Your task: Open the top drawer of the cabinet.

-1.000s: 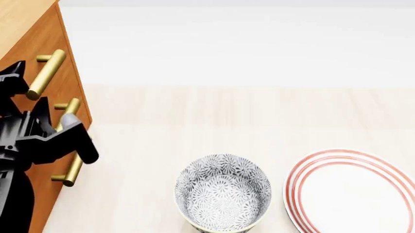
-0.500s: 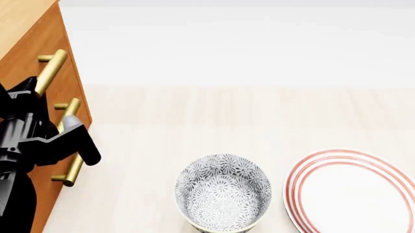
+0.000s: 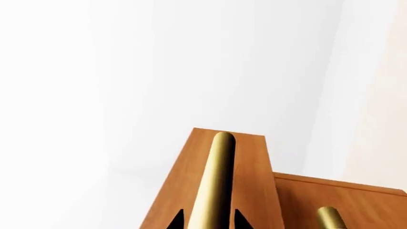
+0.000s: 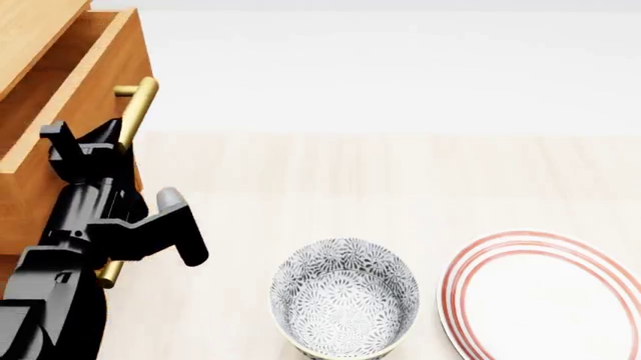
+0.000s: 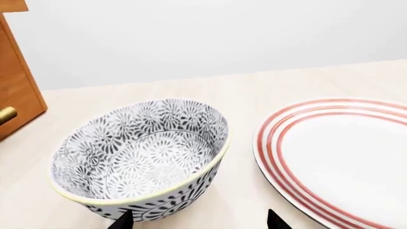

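The cabinet (image 4: pixel 30 22) stands at the far left in the head view. Its top drawer (image 4: pixel 98 79) is pulled out, and the inside shows. My left gripper (image 4: pixel 118 139) is shut on the drawer's brass handle (image 4: pixel 138 101). In the left wrist view the handle (image 3: pixel 216 176) runs between my two black fingertips (image 3: pixel 176 221), over the drawer front (image 3: pixel 254 181). The right gripper (image 5: pixel 200 222) is open, low over the table just in front of the patterned bowl (image 5: pixel 143 155). It holds nothing and is out of sight in the head view.
A grey patterned bowl (image 4: pixel 346 296) sits near the front middle, with a red-rimmed white plate (image 4: pixel 546 296) to its right. A lower drawer's brass handle (image 4: pixel 110 271) shows under my left arm. The cabinet's corner (image 5: pixel 19 90) shows in the right wrist view.
The top drawer has slid out of the cabinet, drawn by my left gripper on its handle. The left arm moved right with it. Bowl and plate have not moved.
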